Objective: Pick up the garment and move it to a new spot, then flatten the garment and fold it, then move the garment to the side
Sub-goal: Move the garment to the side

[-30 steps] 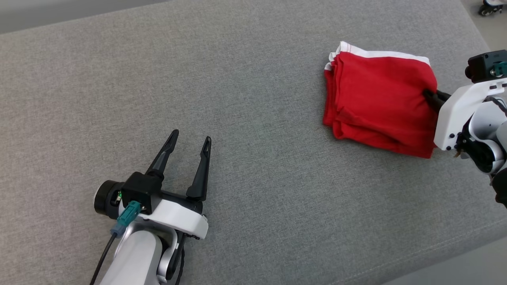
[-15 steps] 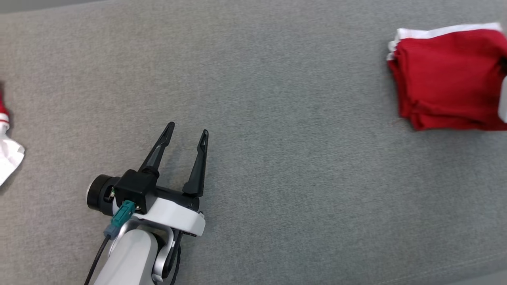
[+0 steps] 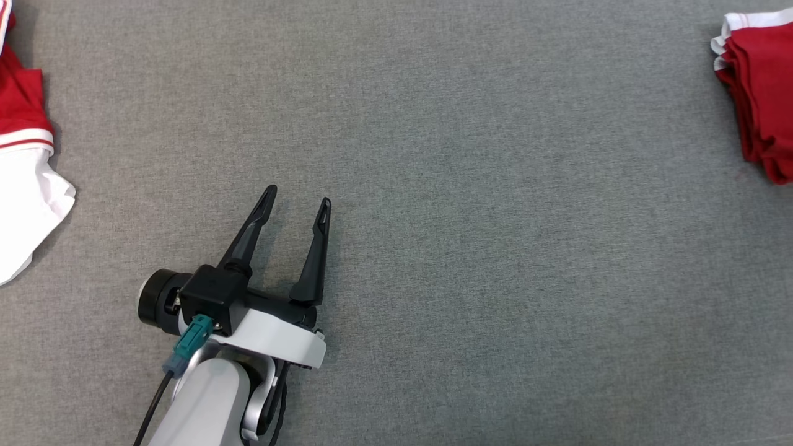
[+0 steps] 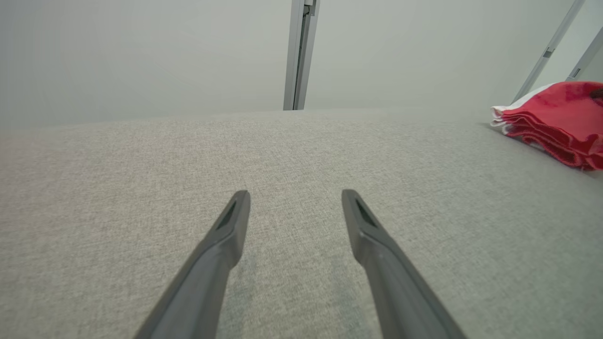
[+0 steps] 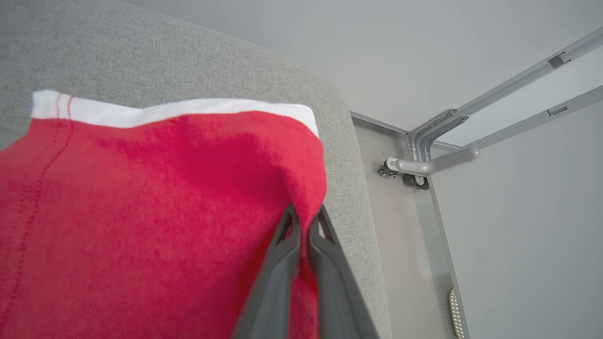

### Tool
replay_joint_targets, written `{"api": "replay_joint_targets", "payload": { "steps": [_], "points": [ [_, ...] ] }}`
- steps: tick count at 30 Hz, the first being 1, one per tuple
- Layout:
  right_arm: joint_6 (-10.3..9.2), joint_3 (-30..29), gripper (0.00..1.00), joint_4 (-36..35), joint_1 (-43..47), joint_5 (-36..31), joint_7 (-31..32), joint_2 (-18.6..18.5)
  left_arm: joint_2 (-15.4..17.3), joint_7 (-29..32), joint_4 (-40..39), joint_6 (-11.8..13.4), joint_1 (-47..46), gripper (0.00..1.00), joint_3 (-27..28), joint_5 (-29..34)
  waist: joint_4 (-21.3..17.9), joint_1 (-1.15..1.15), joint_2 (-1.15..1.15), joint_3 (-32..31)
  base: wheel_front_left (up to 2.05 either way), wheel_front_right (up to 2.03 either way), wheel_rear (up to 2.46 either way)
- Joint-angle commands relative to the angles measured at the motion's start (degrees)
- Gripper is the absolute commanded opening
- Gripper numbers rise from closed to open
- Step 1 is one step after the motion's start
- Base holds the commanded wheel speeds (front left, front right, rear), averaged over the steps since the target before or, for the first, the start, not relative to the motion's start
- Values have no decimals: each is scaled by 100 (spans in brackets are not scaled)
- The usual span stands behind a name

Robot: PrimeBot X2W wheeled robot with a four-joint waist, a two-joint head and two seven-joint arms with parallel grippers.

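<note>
The folded red garment (image 3: 759, 93) lies at the right end of the counter (image 3: 464, 217); soft and limp, it wants gripping through all layers; the right gripper (image 5: 304, 221) pinches its edge, fingers closed tight; the left gripper (image 3: 297, 195) gapes wide, empty

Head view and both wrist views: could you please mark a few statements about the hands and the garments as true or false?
1. The left hand is open, with nothing between its fingers. True.
2. The right hand is open and holds nothing. False: it is shut on an edge of the folded red garment.
3. The folded red garment rests on the grey surface, at the head view's right edge. True.
4. The left hand touches the folded red garment. False: bare grey surface lies between them.
5. A blue cloth lies at the head view's left edge. False: it is a red and white cloth.
</note>
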Motion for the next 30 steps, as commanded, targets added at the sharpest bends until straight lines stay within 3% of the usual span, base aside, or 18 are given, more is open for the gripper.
{"api": "replay_joint_targets", "payload": {
  "steps": [1, 3, 4, 7, 11, 12, 22, 30],
  "points": [
    [-1, 14, 0, 138, -96, -120, -96, -25, 14, -29, -28, 41, -43, 100, -8, -20, 55, -1, 0, 58, 0, 0, 0],
    [-1, 10, 0, 266, -155, -210, -134, -2, 12, -38, -34, 52, -63, 100, -17, -25, 77, -1, 0, 82, 0, 0, 0],
    [-1, -2, 5, 314, -180, -247, -158, 12, 11, -39, -34, 45, -75, 100, -23, -26, 84, -1, 0, 92, 0, 0, 0],
    [-1, -57, 33, 441, -199, -337, -183, 96, 12, -46, -30, 64, -86, 100, -31, -28, 84, -1, 0, 97, 0, 0, 0],
    [-1, -130, 57, 527, -234, -489, -211, 160, 16, -53, -25, 82, -98, 100, -52, -33, 70, -1, 0, 91, 0, 0, 0],
    [-1, -151, 98, 541, -245, -532, -207, 190, 16, -55, -19, 84, -105, 100, -57, -37, 66, -1, 0, 86, 0, 0, 0],
    [-1, -413, 100, 590, -175, -764, -441, 340, -2, -81, 89, 81, -116, 100, -104, -101, 68, -1, 0, -85, 0, 0, 0],
    [-1, -620, 100, 468, 35, -670, -1300, 832, 38, -161, 354, 66, -116, 100, 26, -236, 78, -1, 0, -743, 0, 0, 0]
  ]
}}
